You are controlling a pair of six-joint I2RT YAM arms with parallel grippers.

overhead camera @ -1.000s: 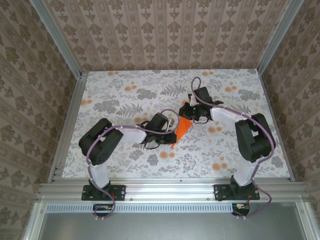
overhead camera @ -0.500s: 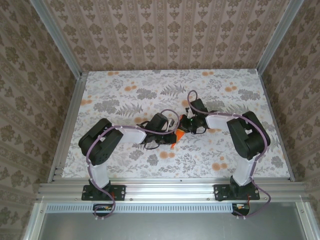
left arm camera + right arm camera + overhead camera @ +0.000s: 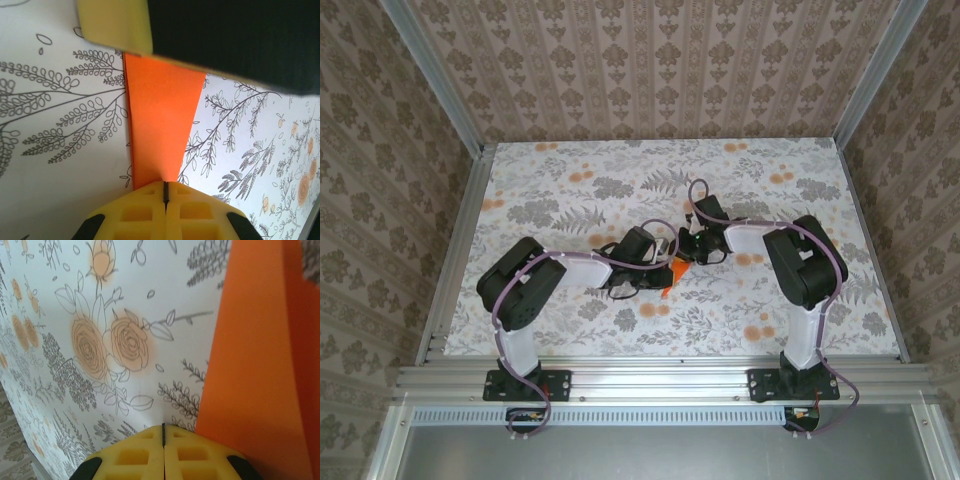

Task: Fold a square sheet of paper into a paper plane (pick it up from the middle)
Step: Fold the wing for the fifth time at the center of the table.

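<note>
Straight ahead of the closed left claw (image 3: 165,189), the folded bright orange paper sheet (image 3: 160,125) starts at its tips and stretches lengthwise away. The closed, empty right claw (image 3: 163,432) sits just beside the paper's wider far end.

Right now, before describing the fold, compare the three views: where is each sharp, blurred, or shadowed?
Top external: even light, no glare, orange paper small but clear. Left wrist: tablecloth print sharp, yellow pad at the top edge blurred. Right wrist: flower print crisp, the paper an orange block with a darker strip along its right, grey blur in the top right corner.
</note>
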